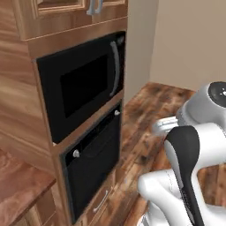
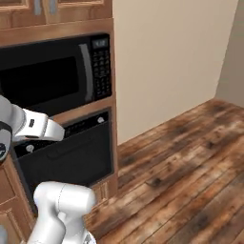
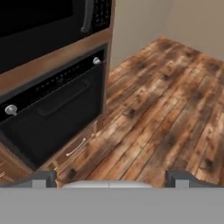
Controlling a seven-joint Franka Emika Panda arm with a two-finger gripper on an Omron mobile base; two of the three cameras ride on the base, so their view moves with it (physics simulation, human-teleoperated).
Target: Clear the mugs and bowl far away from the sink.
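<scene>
Two glossy black appliances face you: a microwave (image 2: 52,76) above an oven (image 3: 52,113), set in grained wood; rough plank floor (image 3: 166,100). Your pincer (image 3: 113,177) gapes wide, empty.

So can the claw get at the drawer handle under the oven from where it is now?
Probably yes: the open claw faces the drawer handle below the oven, with just bare wood floor between them.

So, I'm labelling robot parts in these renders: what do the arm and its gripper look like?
The arm is glossy white, built of rounded, tubular segments, with a black band running along one link and a dark round cap on the joint at the top right. In the hand view, the gripper shows two small dark grey, blocky tips. No cables or markings are visible.
</scene>
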